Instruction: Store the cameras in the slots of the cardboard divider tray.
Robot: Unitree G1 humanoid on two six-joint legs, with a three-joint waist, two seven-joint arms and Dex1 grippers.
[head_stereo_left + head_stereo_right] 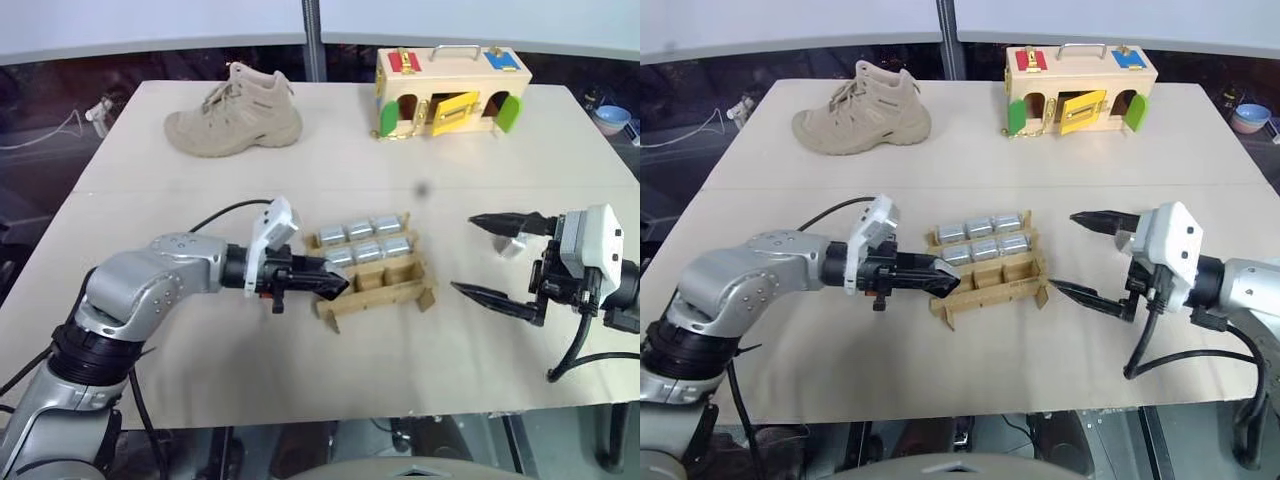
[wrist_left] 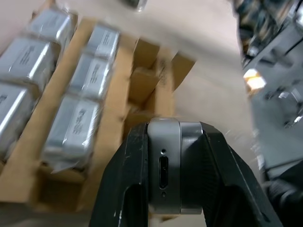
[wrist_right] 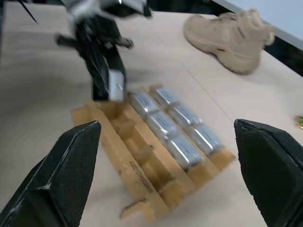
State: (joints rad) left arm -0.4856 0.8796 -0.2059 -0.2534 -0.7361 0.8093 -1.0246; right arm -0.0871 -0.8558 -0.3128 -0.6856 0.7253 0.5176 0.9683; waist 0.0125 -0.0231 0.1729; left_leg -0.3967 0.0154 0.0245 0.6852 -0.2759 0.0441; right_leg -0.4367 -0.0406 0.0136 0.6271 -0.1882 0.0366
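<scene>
The cardboard divider tray (image 1: 375,278) is sitting on the tabletop (image 1: 330,140) between the two sets of jaws, with six cameras (image 1: 372,240) lying in its two far rows (three to a row) and its near row showing bare compartments. The left gripper (image 1: 335,283) is hovering at the tray's left end, its jaws clamped on a seventh camera (image 2: 164,165), whose silver body is showing a small port on its end face. The near-row dividers are standing just past that held camera. The right gripper (image 1: 490,257) is hanging to the right of the tray and apart from it, jaws spread wide with nothing between them. A further small silver block (image 1: 511,244) is lying just beyond the right jaws. Well beyond both grippers, a tan shoe (image 1: 235,113) and a pale wooden box (image 1: 450,90) with coloured doors are resting at the far side.
</scene>
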